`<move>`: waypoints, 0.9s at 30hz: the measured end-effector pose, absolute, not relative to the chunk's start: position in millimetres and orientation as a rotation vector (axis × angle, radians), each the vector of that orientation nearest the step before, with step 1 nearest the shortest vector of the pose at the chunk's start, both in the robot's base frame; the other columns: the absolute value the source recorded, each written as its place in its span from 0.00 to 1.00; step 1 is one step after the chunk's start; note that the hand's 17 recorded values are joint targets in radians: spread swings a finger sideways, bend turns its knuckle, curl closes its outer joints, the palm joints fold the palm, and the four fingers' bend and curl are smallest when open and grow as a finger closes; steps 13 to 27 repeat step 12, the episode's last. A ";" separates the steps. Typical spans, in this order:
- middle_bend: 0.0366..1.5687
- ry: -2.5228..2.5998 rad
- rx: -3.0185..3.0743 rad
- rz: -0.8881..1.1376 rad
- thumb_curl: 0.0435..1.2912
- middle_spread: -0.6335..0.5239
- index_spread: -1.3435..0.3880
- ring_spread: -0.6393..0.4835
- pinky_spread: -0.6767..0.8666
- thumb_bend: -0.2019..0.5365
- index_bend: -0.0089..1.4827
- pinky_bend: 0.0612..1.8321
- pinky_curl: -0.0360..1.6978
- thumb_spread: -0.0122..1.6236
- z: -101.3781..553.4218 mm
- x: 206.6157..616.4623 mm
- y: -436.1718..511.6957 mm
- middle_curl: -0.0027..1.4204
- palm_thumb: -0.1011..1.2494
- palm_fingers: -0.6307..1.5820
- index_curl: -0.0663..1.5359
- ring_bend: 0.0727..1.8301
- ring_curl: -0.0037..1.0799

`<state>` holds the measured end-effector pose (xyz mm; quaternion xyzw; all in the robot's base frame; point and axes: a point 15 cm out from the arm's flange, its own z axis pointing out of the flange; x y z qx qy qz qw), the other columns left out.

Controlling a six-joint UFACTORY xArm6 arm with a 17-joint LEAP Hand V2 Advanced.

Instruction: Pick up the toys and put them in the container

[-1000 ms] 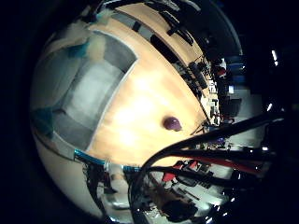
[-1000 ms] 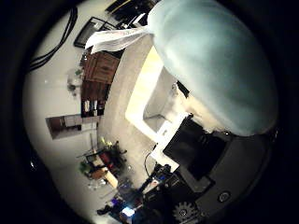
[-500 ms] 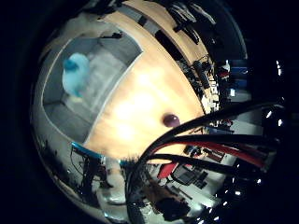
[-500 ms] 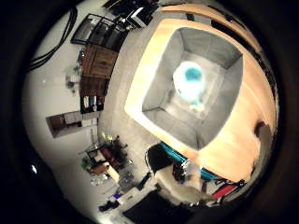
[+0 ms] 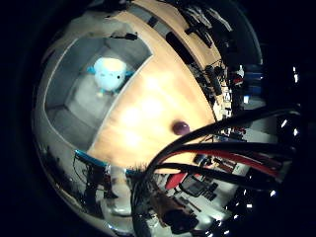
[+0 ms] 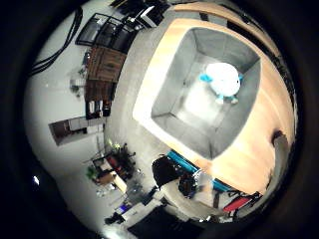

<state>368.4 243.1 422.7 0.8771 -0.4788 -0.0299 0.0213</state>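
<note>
The wooden table (image 5: 148,113) fills most of both palm views, and it is the landmark for everything else. On it, toward one end, sits the grey container (image 6: 169,99), an open square bin with high walls, which is where the task wants the toys gathered. Inside the container, lying on its floor near one wall and apart from the others, is a pale blue soft toy (image 6: 223,79); it looks to be resting loose, with nothing touching it, so I judge this toy as already put away. Out on the bare table, well apart from the container and close to the table's far edge, lies a small dark purple ball (image 5: 180,128), most likely the toy left to collect. Both views look down on the container and table from well above, with nothing close to the palm, so the hand appears to hold nothing. Pale fingers show at the edges of the views, spread apart, so I can tell the hand is open. The next step probably calls for travelling across the table toward the ball.
</note>
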 end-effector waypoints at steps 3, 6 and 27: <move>0.10 -1.485 2.716 -0.095 0.21 0.40 0.49 0.58 0.73 0.23 0.12 0.43 0.15 0.55 422.5 368.1 242.1 0.27 0.24 0.33 0.24 0.15 0.28; 0.10 -1.486 2.717 -0.094 0.21 0.40 0.49 0.58 0.73 0.23 0.12 0.44 0.15 0.55 423.2 367.9 242.0 0.27 0.24 0.33 0.24 0.15 0.28; 0.10 -1.490 2.717 -0.092 0.21 0.40 0.49 0.57 0.74 0.23 0.12 0.44 0.14 0.55 424.5 368.1 240.8 0.26 0.25 0.34 0.23 0.15 0.27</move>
